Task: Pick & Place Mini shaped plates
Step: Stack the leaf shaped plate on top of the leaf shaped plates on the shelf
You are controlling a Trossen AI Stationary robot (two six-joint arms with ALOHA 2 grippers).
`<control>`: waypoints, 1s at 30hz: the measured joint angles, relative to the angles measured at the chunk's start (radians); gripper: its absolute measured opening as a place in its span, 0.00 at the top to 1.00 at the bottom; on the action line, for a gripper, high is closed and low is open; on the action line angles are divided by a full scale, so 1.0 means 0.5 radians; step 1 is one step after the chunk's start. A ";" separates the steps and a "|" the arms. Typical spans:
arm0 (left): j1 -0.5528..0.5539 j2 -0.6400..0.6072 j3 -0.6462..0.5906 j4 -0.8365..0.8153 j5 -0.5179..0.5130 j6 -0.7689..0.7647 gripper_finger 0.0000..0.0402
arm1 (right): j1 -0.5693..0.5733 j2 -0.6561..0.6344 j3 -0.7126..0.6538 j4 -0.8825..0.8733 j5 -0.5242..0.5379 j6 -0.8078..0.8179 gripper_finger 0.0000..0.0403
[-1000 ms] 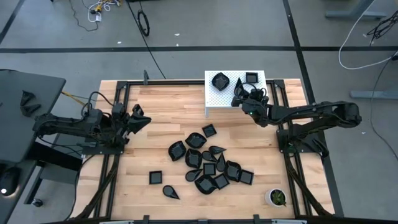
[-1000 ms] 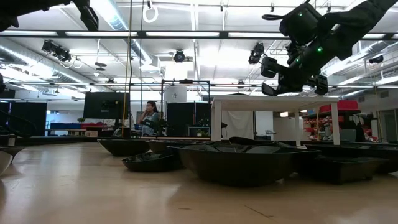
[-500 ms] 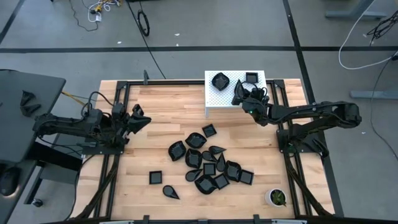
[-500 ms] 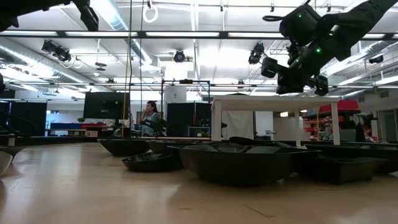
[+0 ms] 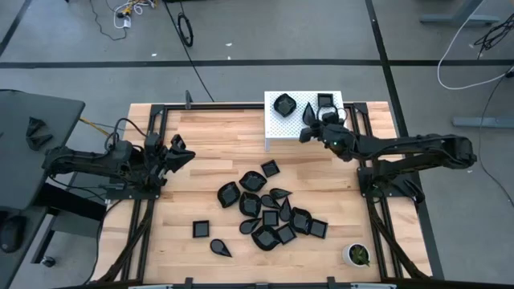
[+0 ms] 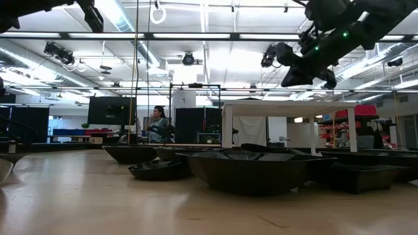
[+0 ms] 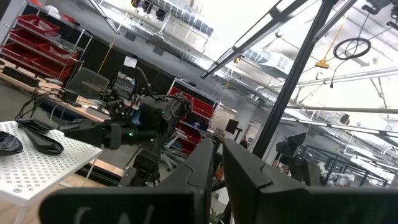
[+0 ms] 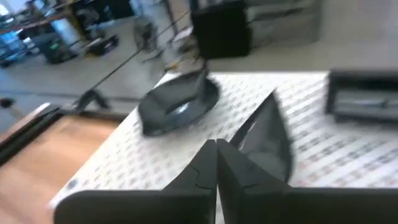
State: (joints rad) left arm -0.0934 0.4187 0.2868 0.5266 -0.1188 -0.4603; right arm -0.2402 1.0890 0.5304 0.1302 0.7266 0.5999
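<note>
On the pale wooden bench [image 5: 217, 152], most glossy black mini shaped plates [image 5: 269, 210] lie heaped at its middle; three sit on the white perforated stand [image 5: 283, 126]. The right hand [image 5: 305, 133], clenched and empty, hovers by the stand's teardrop plate [image 5: 308, 111] and could knock it off. The left hand [image 5: 185, 152] waits slightly open at the bench's left side.

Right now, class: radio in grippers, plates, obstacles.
Right gripper shut, empty, beside white perforated stand. Three glossy black mini plates on stand. Left gripper parked, slightly open. Nothing blocking.
</note>
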 joint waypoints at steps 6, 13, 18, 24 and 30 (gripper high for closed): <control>0.000 0.001 0.000 0.001 0.000 0.000 0.90 | -0.081 0.034 0.000 -0.302 -0.100 0.207 0.99; -0.001 0.001 0.001 0.000 0.000 0.000 0.90 | -0.089 0.043 0.000 -0.309 -0.073 0.218 0.99; 0.000 0.000 0.000 0.001 -0.001 0.000 0.90 | -0.068 0.043 0.000 -0.127 -0.044 0.075 0.99; 0.000 0.001 0.000 0.000 0.000 0.000 0.90 | -0.047 0.040 0.000 -0.001 -0.020 -0.049 1.00; -0.001 0.000 0.000 0.000 0.000 0.000 0.90 | 0.088 0.040 0.000 0.220 -0.351 -0.300 1.00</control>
State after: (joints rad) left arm -0.0937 0.4187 0.2868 0.5266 -0.1190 -0.4603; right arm -0.1962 1.1091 0.5304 0.2400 0.5509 0.4501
